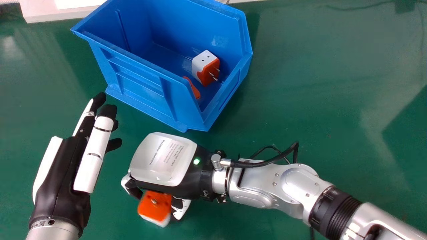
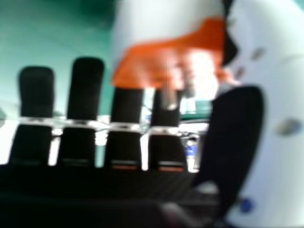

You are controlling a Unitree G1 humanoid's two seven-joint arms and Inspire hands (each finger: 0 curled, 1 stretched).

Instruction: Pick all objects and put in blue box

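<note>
Green table point(image 1: 317, 100), topped by blue box point(image 1: 143, 85).
Orange-and-white adapter point(image 1: 155, 205) is being closed on by right hand point(image 1: 166, 163); left hand point(image 1: 63, 175) is held straight-fingered.

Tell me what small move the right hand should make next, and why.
Probably close the thumb and fingers on the plug adapter to grasp it: the right hand has it between thumb and fingers, outside the box, and a similar adapter lies inside.

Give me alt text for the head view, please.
The robot's right hand is closing around an orange-and-white plug adapter near a blue box on a green table. A similar adapter and an orange item lie inside the box. The open left hand is at left.
</note>
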